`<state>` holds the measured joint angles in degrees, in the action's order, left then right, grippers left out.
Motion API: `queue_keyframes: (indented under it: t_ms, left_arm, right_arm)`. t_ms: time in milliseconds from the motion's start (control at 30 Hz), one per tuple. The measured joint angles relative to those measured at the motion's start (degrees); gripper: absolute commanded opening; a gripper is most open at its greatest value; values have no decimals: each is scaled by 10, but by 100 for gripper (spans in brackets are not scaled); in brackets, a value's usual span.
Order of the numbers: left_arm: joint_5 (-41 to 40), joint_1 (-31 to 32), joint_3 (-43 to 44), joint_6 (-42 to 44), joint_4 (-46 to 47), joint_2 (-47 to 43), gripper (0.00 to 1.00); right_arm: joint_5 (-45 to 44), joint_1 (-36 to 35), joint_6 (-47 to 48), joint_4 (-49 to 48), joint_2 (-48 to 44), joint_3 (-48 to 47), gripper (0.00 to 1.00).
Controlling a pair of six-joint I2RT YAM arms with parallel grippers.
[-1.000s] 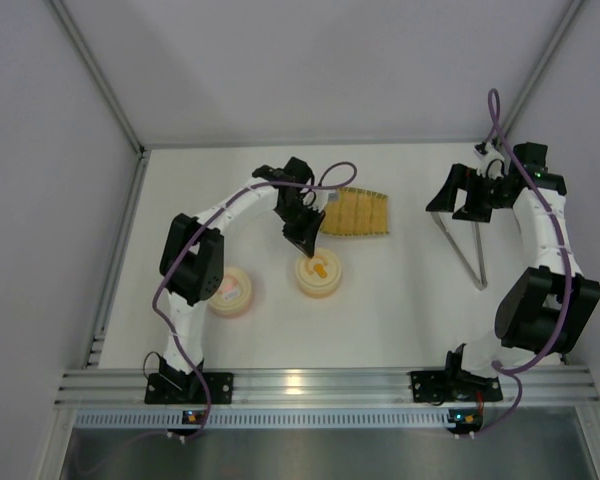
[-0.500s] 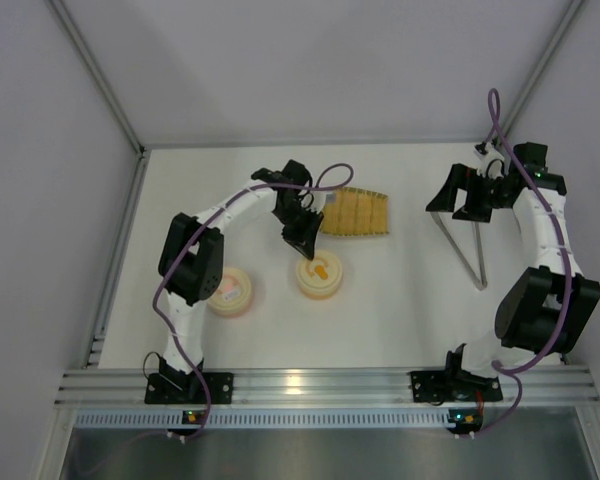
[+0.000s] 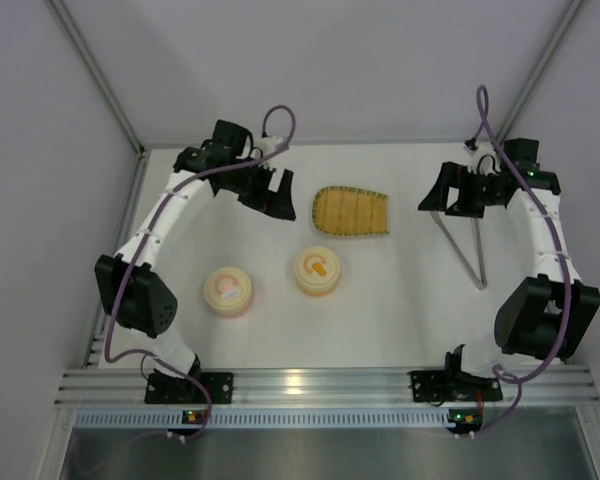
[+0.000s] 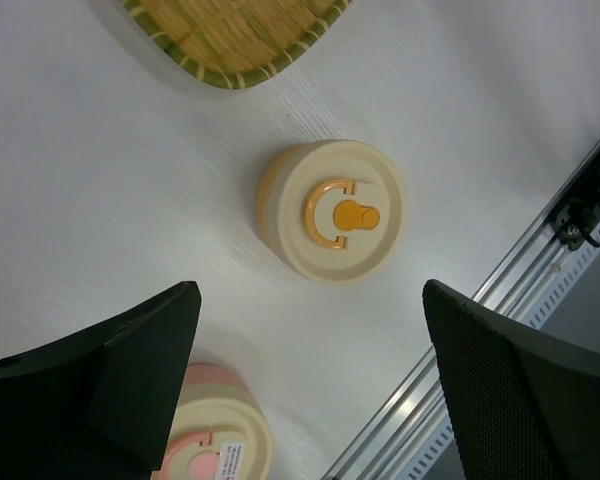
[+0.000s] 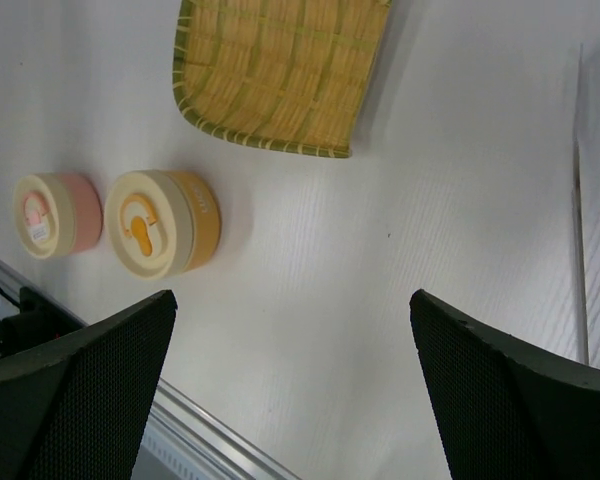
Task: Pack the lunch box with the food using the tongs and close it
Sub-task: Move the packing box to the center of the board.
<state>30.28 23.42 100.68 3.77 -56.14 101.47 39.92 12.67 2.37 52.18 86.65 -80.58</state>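
Note:
The lunch box (image 3: 318, 270) is a round orange tub with a cream lid on it, standing mid-table; it also shows in the left wrist view (image 4: 332, 210) and the right wrist view (image 5: 160, 232). No food shows in any view. The tongs (image 3: 462, 248) lie flat in a narrow V on the right of the table. My left gripper (image 3: 272, 200) hangs open at the back left, apart from the lunch box, with nothing between its fingers (image 4: 310, 295). My right gripper (image 3: 452, 203) is open and empty (image 5: 292, 300) high above the table.
A yellow woven tray (image 3: 352, 211) with a green rim lies behind the lunch box with nothing on it. A pink tub (image 3: 228, 291) with a cream lid stands left of the lunch box. An aluminium rail (image 3: 320, 382) runs along the near edge.
My left gripper has let go at the lunch box lid, opened wide and swung back and left. The right arm has barely shifted.

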Motion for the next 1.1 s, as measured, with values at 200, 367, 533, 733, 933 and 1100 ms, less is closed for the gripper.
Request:
queue_keyframes:
  t_ms: [200,367,533,733,933,1100]
  left_arm:
    - [33,-129,-51,25,-17,-84,98]
    - [4,-217,-128,94,-61,-88,98]
    - [-49,-307,-221,186,-122,-90,95]
    - [-108,-347,-290,285,-174,-102,91]
    - [-121,-345,-317,315,-191,-101,82]
    - [-100,-343,-317,310,-188,-58,74]
  right_arm:
    - [-47,-117,3,-4,-35,-1,99]
    - [-81,-210,18,-4,-46,-1,99]
    - [-110,-217,32,-3,-45,5,99]
    - [-126,-217,41,-2,-45,9,99]
    - [-132,-217,41,-2,-45,11,99]
    - [-135,-217,45,-2,-45,11,99]
